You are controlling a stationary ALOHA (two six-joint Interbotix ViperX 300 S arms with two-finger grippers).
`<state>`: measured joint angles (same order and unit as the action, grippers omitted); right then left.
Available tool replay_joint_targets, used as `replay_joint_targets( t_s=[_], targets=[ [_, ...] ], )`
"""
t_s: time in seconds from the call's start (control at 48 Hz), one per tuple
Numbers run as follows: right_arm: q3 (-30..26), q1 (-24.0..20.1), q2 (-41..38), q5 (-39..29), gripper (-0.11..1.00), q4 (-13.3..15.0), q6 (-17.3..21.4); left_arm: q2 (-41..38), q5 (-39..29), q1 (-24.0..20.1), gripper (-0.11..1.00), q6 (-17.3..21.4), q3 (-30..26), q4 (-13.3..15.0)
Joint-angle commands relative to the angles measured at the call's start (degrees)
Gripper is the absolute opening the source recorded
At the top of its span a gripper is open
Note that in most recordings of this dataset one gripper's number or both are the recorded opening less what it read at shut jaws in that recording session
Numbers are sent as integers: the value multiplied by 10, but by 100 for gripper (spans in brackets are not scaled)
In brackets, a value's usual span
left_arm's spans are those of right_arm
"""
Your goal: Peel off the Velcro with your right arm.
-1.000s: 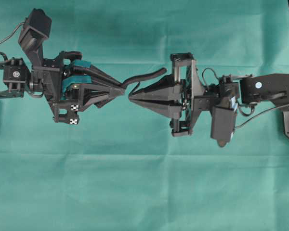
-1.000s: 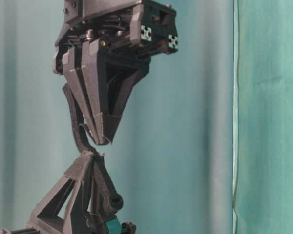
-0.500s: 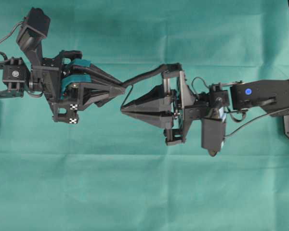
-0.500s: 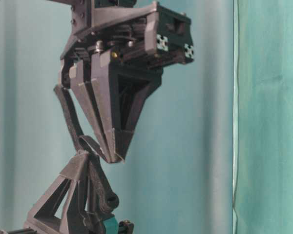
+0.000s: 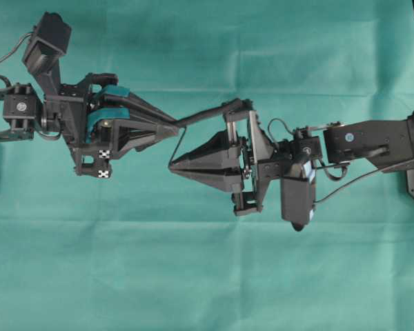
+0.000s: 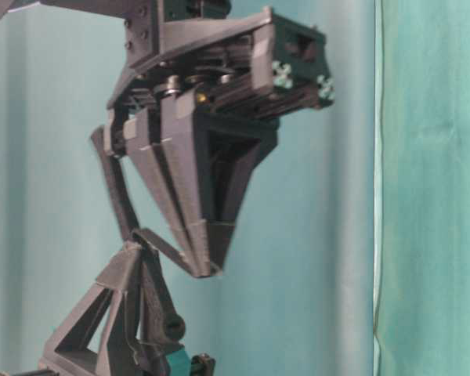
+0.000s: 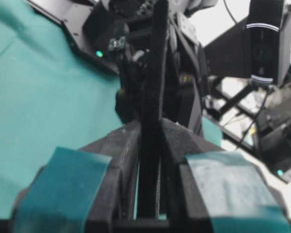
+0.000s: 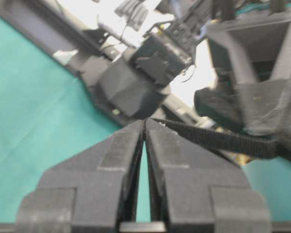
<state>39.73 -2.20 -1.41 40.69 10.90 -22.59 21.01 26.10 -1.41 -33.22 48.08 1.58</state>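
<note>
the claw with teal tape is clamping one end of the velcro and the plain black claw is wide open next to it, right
Not quite. The plain black claw is shut, pinching one layer of the Velcro, as the right wrist view shows. The rest holds: the claw with teal tape clamps the strap's other layer.

Two arms meeting tip to tip over the middle. Left end effector (image 5: 172, 129), teal-taped fingers (image 7: 63, 187) pinched nearly together, angled across from the left. Right end effector (image 5: 171, 165), plain black fingers (image 8: 111, 160) pressed tight, tips just below the left's. Right arm (image 5: 372, 141) stretched in from the right, wrist tilted.
</note>
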Motion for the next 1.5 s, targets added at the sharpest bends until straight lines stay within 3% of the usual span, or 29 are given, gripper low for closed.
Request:
replay_joint_targets(
  t_s=[0.0,0.438,1.084,1.479],
  targets=[
    [-10,-14,4,-9,-9,3,2,4,11,-12,10,2,-9,1],
    [-10,-38,1,-63,-9,3,16,4,18,-17,10,2,-9,1],
    [2,-59,23,-81,-9,0,37,7,18,-17,10,1,-4,1],
    [64,-50,103,-82,-9,-41,38,17,18,-17,10,4,12,0]
  ],
)
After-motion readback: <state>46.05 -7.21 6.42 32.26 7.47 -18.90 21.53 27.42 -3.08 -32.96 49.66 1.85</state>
